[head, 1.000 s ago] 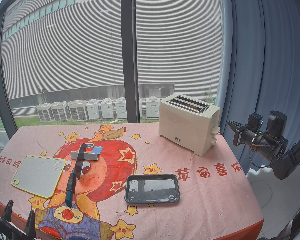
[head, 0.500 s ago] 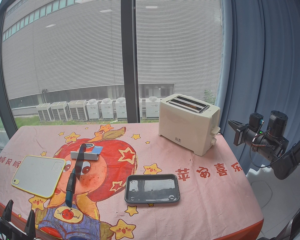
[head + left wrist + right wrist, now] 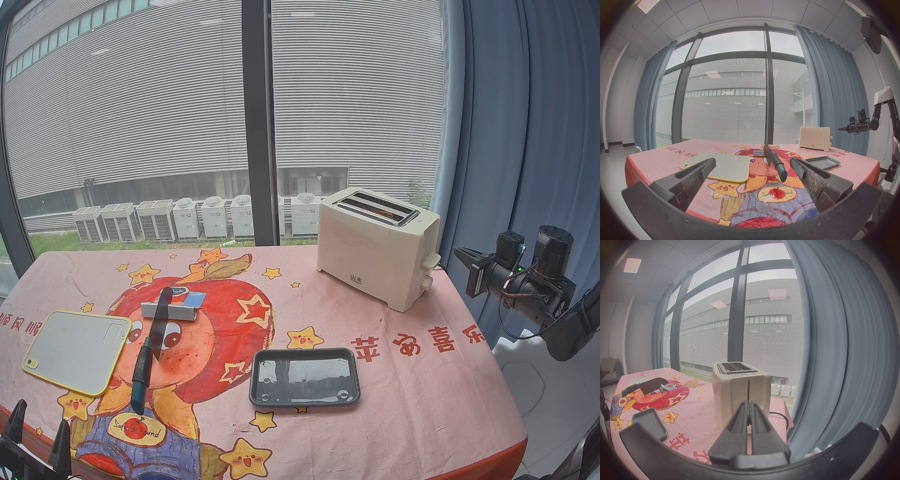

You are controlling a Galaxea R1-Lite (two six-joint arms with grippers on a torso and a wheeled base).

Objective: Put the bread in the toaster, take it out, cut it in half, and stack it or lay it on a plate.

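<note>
The right arm hangs off the counter's (image 3: pixel 437 387) right edge, right gripper (image 3: pixel 460 252) aimed at the toaster (image 3: pixel 375 250) on the far right corner; it has dipped slightly; its fingers are pressed together, empty; brown bread (image 3: pixel 385 215) sits in a slot; the left gripper (image 3: pixel 752 162) gapes empty at the near left corner.

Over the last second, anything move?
The right pincer, shut and empty off the lever end of the toaster, sank slightly. Nothing was taken hold of or let go. The left pincer stayed open at the near table edge. The knife, cutting board and black tray did not move.
</note>
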